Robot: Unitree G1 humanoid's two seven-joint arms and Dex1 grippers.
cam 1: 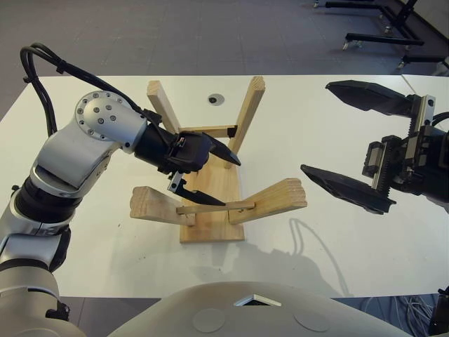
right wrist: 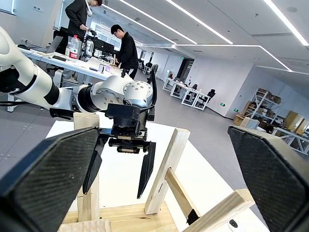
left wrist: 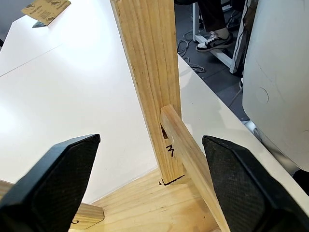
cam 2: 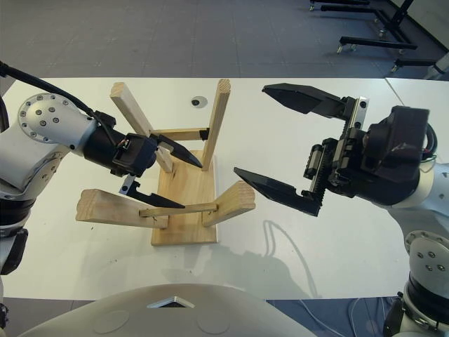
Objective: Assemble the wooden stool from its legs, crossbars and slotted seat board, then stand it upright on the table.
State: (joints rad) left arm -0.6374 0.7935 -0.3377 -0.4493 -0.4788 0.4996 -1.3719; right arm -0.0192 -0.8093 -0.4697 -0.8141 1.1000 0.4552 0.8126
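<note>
The wooden stool lies upside down mid-table, its slotted seat board [cam 1: 210, 226] flat on the surface. Two far legs [cam 1: 247, 112] stand up, joined by a crossbar [cam 1: 208, 131]. Two near legs [cam 1: 275, 199] lean outward, joined by a second crossbar [cam 1: 214, 207]. My left gripper [cam 1: 229, 182] hovers open over the seat board between the two crossbars, holding nothing. In the left wrist view a leg [left wrist: 150, 67] with a crossbar [left wrist: 193, 164] slotted into it stands between the fingers [left wrist: 53, 188], untouched. My right gripper [cam 1: 316, 128] hangs wide open to the stool's right, clear of it.
The white table [cam 1: 105, 267] has a small round hole [cam 1: 216, 100] behind the stool. There is bare room left, right and in front of the stool. Black wheeled frames [cam 1: 382, 36] stand on the floor beyond the far right corner.
</note>
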